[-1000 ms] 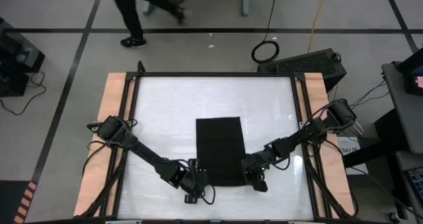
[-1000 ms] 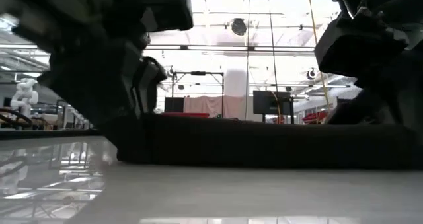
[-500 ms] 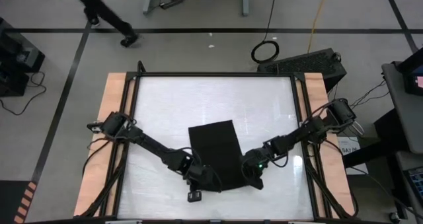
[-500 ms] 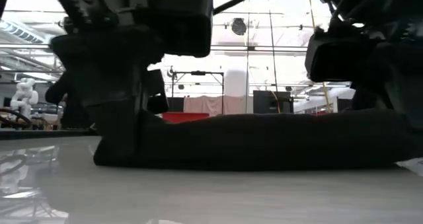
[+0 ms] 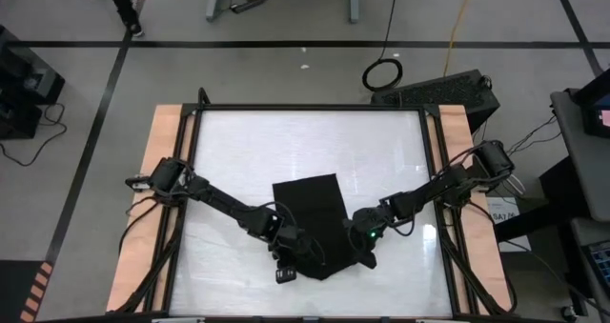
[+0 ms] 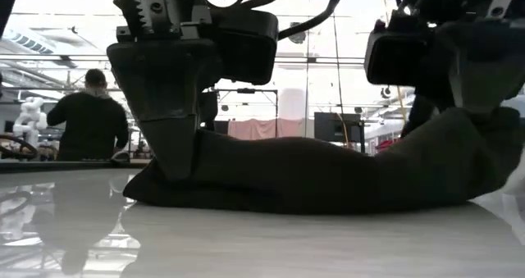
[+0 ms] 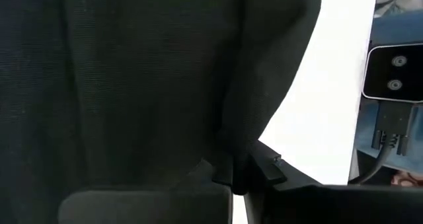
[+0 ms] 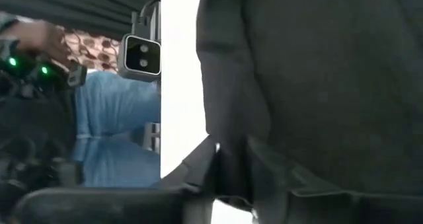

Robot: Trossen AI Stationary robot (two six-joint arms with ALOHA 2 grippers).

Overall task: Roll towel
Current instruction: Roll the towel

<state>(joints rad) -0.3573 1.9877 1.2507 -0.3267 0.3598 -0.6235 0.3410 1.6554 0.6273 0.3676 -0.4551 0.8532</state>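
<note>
Both end effectors have lifted the towel's (image 5: pixel 315 218) near edge.

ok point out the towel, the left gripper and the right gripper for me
towel (image 5: pixel 310 209): high view, on the flat dark middle of the cloth.
left gripper (image 5: pixel 297 262): high view, at its fingertips on the towel's near left corner.
right gripper (image 5: pixel 364 257): high view, at its fingertips by the towel's near right corner.
</note>
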